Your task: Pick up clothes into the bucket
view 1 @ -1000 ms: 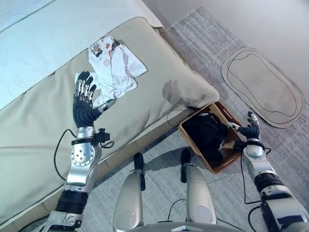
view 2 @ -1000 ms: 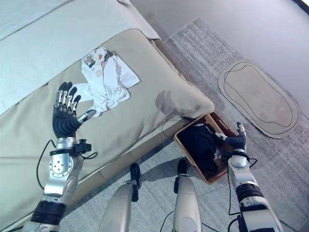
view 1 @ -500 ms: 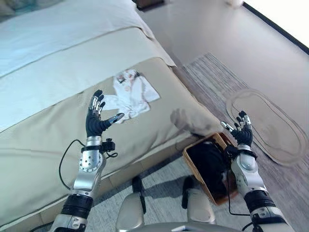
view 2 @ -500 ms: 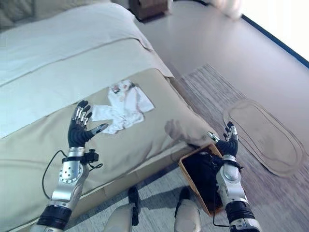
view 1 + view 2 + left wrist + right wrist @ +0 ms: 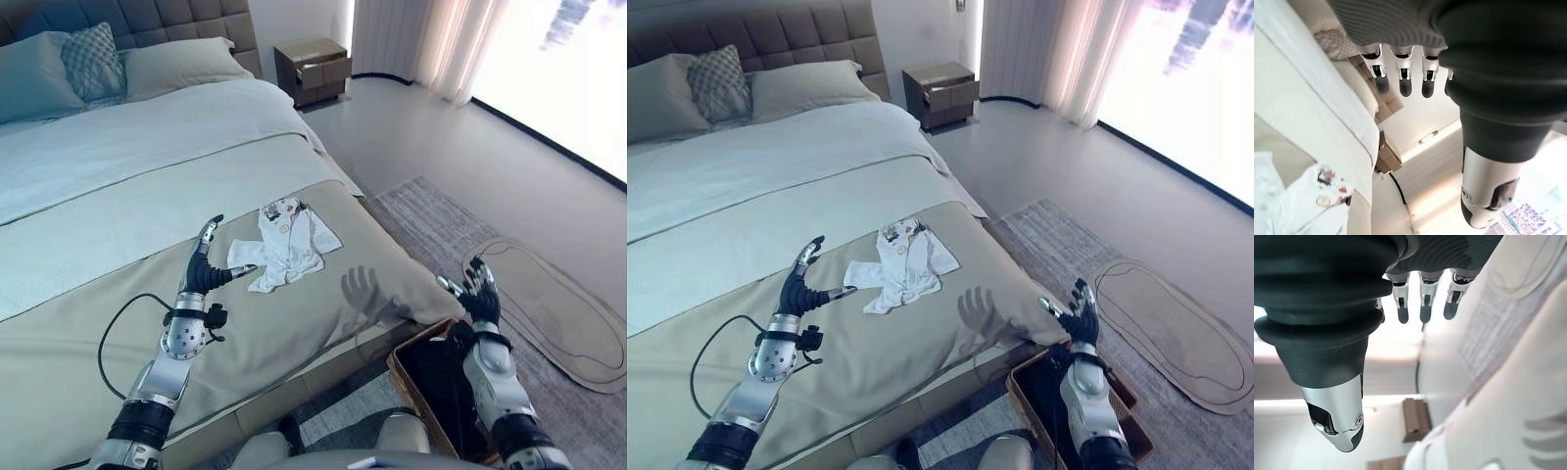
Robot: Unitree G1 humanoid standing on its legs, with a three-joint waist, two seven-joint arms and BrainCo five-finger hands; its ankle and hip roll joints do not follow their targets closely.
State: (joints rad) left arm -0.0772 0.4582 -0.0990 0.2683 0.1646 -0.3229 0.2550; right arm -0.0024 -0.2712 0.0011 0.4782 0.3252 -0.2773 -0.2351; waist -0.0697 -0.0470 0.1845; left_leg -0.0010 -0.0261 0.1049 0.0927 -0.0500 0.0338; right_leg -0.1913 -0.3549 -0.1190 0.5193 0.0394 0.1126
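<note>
A crumpled white garment with small prints lies on the beige bedspread, near the bed's right side. My left hand is raised just left of it, open and empty, its thumb pointing toward the cloth; the garment also shows in the left wrist view, below the hand's fingers. A brown wicker basket stands on the floor by the bed's lower right corner, with dark clothes inside. My right hand hovers open over the basket, holding nothing.
A grey striped rug lies beside the bed, with an oval beige mat on it. A wooden nightstand stands at the far wall next to curtains. Pillows rest at the headboard.
The camera has tilted up, bringing the headboard, nightstand and window into view. Both hands stay raised and open, and the garment has not moved on the bed.
</note>
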